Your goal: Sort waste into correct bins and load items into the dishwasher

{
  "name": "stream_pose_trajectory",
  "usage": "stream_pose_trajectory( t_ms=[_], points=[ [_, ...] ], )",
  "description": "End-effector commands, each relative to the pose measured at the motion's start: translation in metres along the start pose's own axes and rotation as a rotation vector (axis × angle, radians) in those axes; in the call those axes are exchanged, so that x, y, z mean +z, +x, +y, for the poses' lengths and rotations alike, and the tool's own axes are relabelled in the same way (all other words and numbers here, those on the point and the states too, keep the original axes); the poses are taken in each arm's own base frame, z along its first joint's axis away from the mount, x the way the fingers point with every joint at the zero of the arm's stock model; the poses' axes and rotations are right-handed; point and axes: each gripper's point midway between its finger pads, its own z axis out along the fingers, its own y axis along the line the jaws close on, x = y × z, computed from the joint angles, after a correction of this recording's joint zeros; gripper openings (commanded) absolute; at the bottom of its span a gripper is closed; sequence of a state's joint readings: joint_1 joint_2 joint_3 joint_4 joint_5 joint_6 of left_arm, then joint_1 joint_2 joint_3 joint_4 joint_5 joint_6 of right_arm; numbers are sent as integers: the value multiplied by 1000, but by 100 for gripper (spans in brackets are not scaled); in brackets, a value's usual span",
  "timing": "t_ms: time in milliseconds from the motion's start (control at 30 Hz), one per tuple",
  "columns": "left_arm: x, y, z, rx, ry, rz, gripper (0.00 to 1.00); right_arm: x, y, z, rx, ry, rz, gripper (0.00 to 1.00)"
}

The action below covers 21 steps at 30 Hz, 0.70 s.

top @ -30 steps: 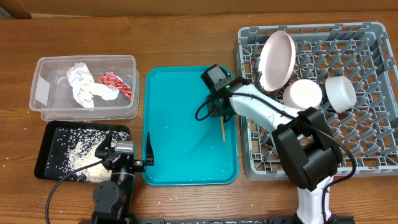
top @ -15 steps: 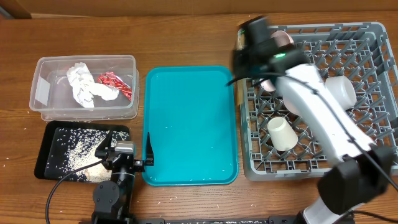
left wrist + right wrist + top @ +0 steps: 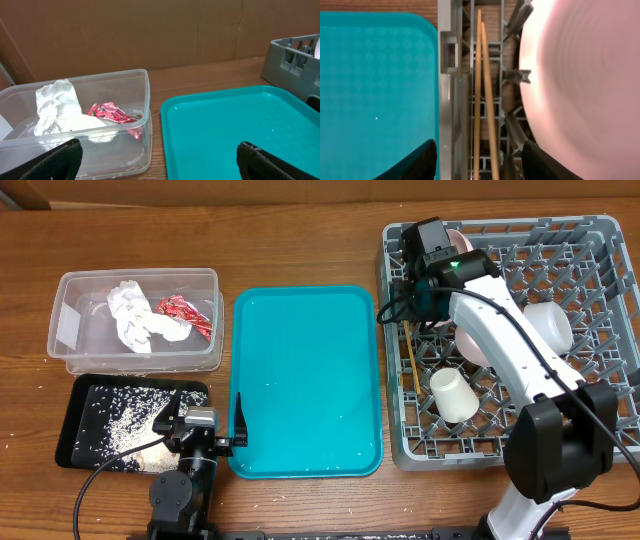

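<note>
My right gripper (image 3: 405, 308) hovers over the left edge of the grey dishwasher rack (image 3: 590, 410), open. Two wooden chopsticks (image 3: 482, 95) lie side by side in the rack just inside its left wall, between my spread fingers (image 3: 417, 162) and touching neither. The pink plate (image 3: 580, 85) stands upright right beside them. A white cup (image 3: 452, 394) and a pale bowl (image 3: 548, 325) sit in the rack; another bowl (image 3: 478, 345) is partly under my arm. The left gripper (image 3: 160, 162) is open near the table's front, facing the clear tub (image 3: 100, 140) with the tissue (image 3: 55, 107) and red wrapper (image 3: 112, 112).
The teal tray (image 3: 305, 380) lies between the tub and the rack. A black tray (image 3: 90, 395) with scattered rice grains (image 3: 125, 420) sits in front of the tub, next to the left arm. A cardboard wall backs the table.
The right arm swung from the teal tray to the rack's left edge with one chopstick. Its jaws have opened and the chopstick now lies in the rack. The left arm stayed still.
</note>
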State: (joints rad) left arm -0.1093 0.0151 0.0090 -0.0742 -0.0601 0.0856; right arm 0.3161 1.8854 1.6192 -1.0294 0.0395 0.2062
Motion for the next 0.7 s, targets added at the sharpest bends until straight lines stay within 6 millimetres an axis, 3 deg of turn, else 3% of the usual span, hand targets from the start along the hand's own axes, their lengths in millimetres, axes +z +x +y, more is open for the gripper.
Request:
stream_pose_trajectory(
  t_ms=[0, 233, 267, 300, 333, 367, 467, 667],
  points=[
    [0, -1, 1, 18, -2, -10, 100, -65, -12, 29, -16, -138, -122, 57],
    [0, -1, 1, 18, -2, -10, 100, -187, 6, 56, -96, -275, -359, 65],
    [0, -1, 1, 18, -2, -10, 100, -206, 11, 58, -107, -296, -399, 70],
    [0, -1, 1, 18, -2, -10, 100, -215, 13, 58, -110, -304, -417, 91],
    [0, -1, 1, 18, -2, -10, 100, -240, 20, 58, -120, -332, -476, 100],
    [0, -1, 1, 18, -2, -10, 100, -252, 24, 58, -124, -344, -503, 100],
    [0, -1, 1, 18, -2, -10, 100, -272, 42, 56, -137, -386, -513, 100],
    [0, -1, 1, 18, -2, -10, 100, -284, 56, 32, -119, -300, -543, 100]
  ],
)
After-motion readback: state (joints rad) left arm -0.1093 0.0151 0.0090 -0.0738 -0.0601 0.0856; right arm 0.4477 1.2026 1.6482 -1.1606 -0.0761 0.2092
